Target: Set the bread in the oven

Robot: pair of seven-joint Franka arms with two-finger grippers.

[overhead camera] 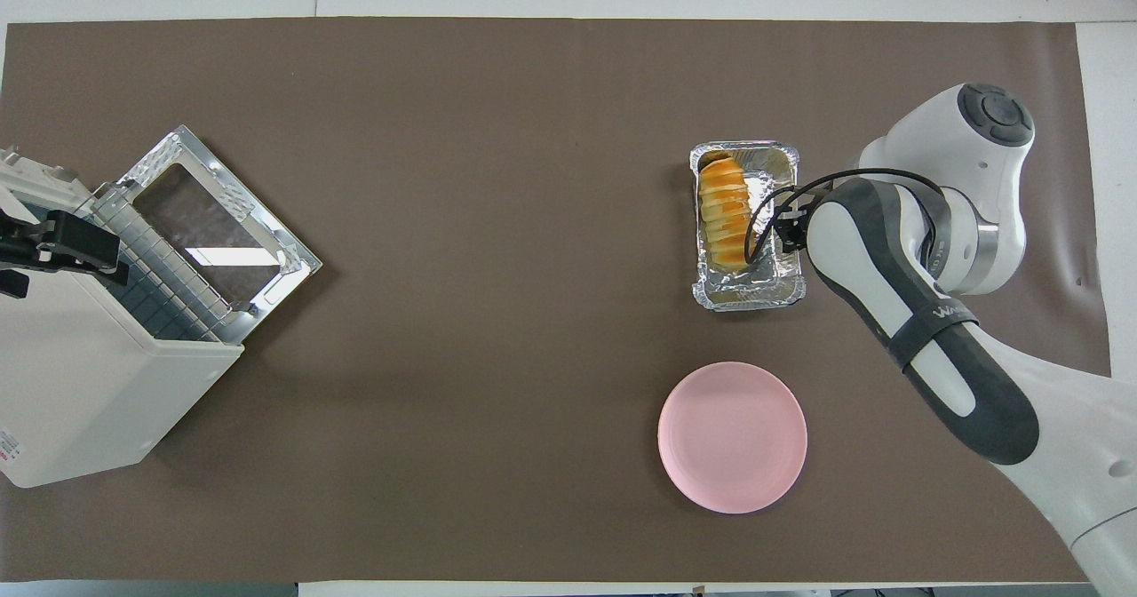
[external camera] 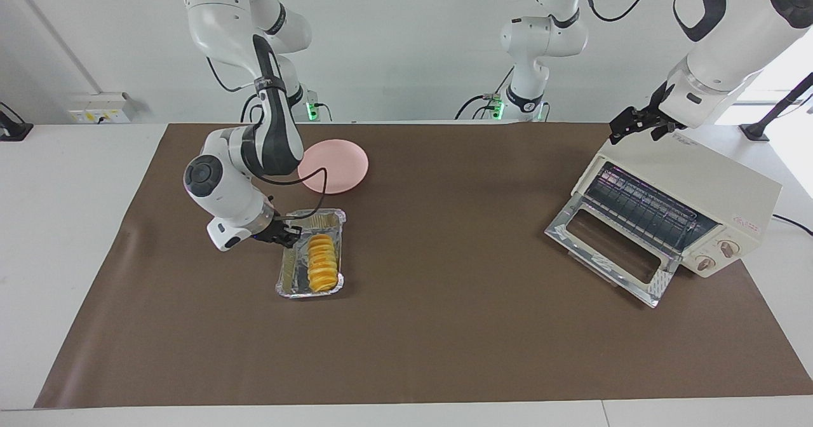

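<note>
The golden ridged bread [external camera: 322, 263] lies in a crinkled silver foil tray [external camera: 293, 273] toward the right arm's end of the table; it also shows in the overhead view [overhead camera: 724, 213]. My right gripper [external camera: 287, 234] is low at the tray's long side wall, on the side away from the oven, and appears shut on its rim [overhead camera: 793, 246]. The cream-white oven [external camera: 698, 182] stands at the left arm's end with its glass door [external camera: 606, 246] dropped open and the wire rack showing. My left gripper [external camera: 629, 127] waits at the oven's top edge.
A round pink plate [external camera: 335, 165] lies nearer to the robots than the foil tray. A brown mat [external camera: 444, 325] covers the table between the tray and the oven. The left arm's base stands at the table's robot-side edge.
</note>
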